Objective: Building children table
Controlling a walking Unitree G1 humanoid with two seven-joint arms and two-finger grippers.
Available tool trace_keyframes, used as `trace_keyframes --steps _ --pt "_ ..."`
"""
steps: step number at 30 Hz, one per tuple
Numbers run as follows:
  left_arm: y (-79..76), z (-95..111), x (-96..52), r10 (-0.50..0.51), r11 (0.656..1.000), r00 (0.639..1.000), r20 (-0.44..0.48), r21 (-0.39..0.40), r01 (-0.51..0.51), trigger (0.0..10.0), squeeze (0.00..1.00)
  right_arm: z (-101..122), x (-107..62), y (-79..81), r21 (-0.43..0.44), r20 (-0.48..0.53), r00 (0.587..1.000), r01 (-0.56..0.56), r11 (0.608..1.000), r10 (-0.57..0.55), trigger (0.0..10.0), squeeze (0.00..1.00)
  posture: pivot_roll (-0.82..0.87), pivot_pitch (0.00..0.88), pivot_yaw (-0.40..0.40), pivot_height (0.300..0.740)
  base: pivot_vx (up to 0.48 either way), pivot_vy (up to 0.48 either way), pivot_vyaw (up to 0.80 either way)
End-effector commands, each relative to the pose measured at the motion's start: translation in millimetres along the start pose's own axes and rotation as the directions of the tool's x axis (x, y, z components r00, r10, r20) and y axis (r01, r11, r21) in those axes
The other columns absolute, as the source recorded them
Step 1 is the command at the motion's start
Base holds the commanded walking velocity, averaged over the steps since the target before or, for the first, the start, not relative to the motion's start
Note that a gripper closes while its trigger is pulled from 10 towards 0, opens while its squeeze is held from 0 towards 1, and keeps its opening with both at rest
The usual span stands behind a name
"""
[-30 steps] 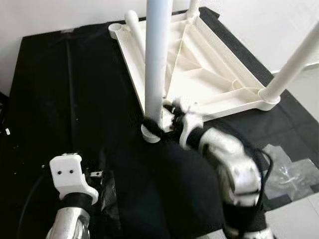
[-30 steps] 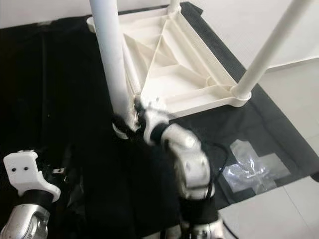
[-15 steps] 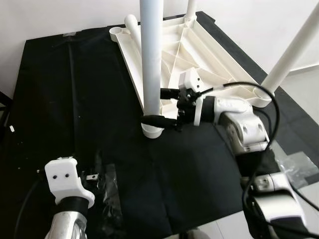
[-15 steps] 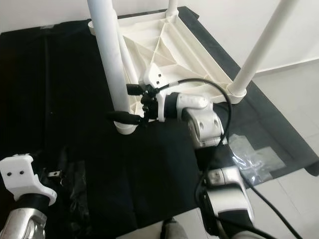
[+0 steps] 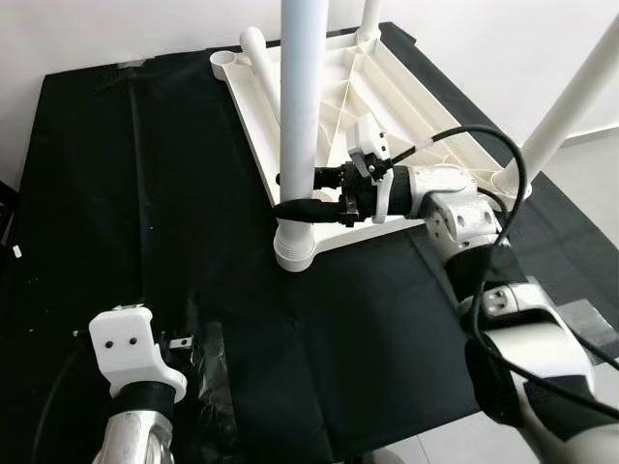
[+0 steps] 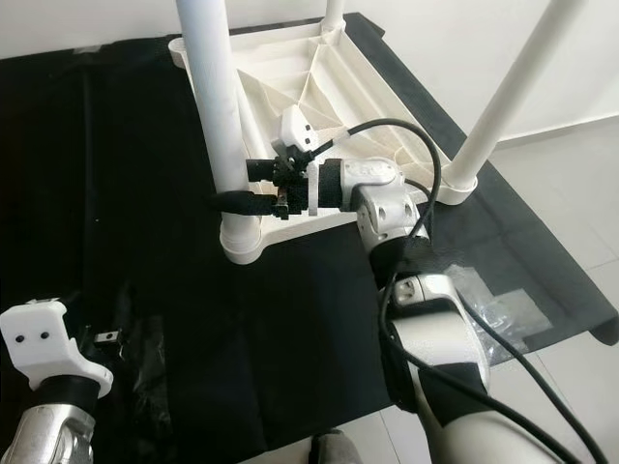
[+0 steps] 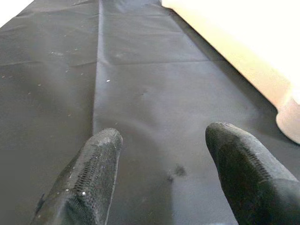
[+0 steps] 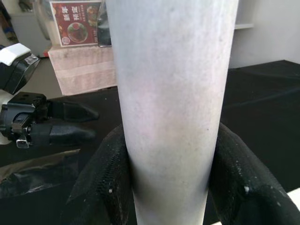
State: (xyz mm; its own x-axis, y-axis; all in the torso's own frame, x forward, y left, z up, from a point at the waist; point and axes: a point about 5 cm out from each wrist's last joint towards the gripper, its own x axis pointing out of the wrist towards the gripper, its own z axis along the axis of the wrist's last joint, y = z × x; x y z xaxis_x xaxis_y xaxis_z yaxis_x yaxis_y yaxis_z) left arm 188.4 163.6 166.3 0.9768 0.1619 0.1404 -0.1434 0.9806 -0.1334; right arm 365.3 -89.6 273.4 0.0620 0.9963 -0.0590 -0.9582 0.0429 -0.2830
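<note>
The table leg (image 8: 173,108) between the right gripper's (image 5: 295,193) fingers is smooth matt white plastic. Those fingers (image 8: 243,187) are black, finely textured rubber. The upturned tabletop (image 5: 406,145) beside them is glossy ribbed plastic; beneath lies matt black cloth (image 7: 140,93).

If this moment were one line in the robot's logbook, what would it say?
right gripper: shut on near table leg | left gripper: open, idle above black cloth | tabletop: upside down

1. My right gripper (image 5: 295,193) has its jaws clamped on the upright white leg (image 5: 302,116).
2. The leg stands in the upturned tabletop (image 5: 406,126) on the black cloth (image 5: 145,193).
3. My left gripper (image 5: 131,353) hangs low.
</note>
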Motion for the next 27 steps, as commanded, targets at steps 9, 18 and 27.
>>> trace_keyframes --steps 9,18,27 --pt "1.9 -7.7 0.2 0.005 1.000 1.000 -0.025 -0.005 -0.005 10.0 0.00 -36.3 -0.1 27.2 0.089 -0.003 0.954 0.300 0.950 -0.300 0.0 0.00 0.02 0.246 -0.036 0.740 0.000 0.000 0.00" --pt "5.7 -11.3 4.3 -0.014 1.000 0.999 -0.032 0.000 0.014 10.0 0.00 -66.5 37.4 108.6 0.181 -0.183 0.701 0.713 0.678 -0.689 0.0 0.00 -0.02 0.222 0.001 0.740 0.000 0.000 0.00" --pt "3.7 -12.5 8.8 -0.023 1.000 0.999 -0.026 -0.007 0.023 10.0 0.00 -58.8 40.4 98.6 0.141 -0.189 0.687 0.726 0.673 -0.701 4.4 0.00 -0.02 0.213 -0.011 0.740 0.000 0.000 0.00"
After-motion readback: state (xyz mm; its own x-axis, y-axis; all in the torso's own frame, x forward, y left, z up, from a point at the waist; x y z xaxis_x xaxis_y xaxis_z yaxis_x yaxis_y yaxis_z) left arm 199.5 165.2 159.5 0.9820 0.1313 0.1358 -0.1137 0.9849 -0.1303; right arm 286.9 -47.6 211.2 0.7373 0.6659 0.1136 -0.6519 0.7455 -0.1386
